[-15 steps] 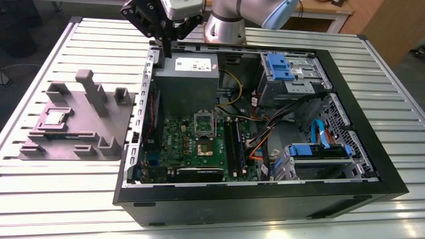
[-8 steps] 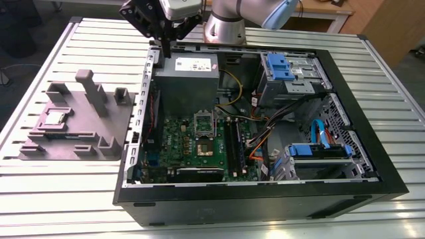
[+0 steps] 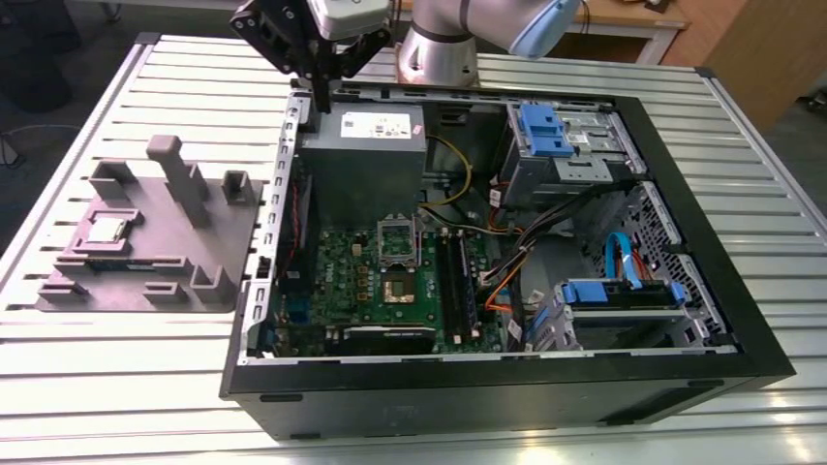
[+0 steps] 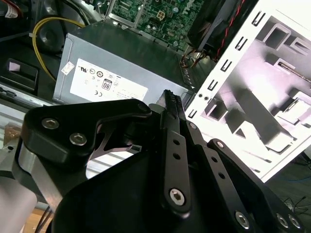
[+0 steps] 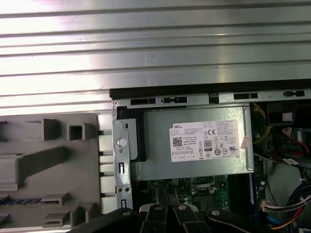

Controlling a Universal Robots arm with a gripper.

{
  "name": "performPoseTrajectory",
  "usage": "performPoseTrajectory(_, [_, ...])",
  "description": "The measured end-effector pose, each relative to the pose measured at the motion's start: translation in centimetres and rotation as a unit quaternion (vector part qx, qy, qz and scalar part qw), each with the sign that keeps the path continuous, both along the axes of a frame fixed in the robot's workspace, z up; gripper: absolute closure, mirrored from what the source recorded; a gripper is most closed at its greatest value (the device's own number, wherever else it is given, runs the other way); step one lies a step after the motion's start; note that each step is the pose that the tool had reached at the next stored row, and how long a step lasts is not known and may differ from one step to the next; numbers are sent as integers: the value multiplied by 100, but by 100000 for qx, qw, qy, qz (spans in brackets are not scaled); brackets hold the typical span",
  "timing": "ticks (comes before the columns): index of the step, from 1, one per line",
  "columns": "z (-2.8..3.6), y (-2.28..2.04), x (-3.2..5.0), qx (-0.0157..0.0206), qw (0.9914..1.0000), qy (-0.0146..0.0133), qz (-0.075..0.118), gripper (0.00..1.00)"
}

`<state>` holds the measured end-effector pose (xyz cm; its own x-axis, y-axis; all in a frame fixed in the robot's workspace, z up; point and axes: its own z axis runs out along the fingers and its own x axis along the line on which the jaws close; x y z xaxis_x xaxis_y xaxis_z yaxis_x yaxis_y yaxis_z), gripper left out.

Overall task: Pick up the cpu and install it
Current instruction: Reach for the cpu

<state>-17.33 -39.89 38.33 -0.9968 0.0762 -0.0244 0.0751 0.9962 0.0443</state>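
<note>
One cpu [image 3: 104, 230] lies in the grey holder [image 3: 223, 244], well away from my claw [image 3: 314, 105], pinched together and empty, near the power supply [image 3: 366, 167] inside the open case [image 3: 517, 389]

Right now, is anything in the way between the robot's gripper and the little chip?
Nothing visible blocks it. The gripper hangs above the computer case edge, and the chip lies uncovered on the grey holder toward the exterior view's left. The holder's tall posts stand near that path, seemingly below the gripper.

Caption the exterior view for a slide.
Shut gripper poised above the rim of the open computer case, beside the power supply; cpu sits on the grey fixture outside.
</note>
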Motion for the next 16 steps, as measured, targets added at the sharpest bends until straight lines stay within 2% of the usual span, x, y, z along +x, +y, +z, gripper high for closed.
performPoseTrajectory(16, [-10, 0, -35, 0, 100000, -3, -1, 90])
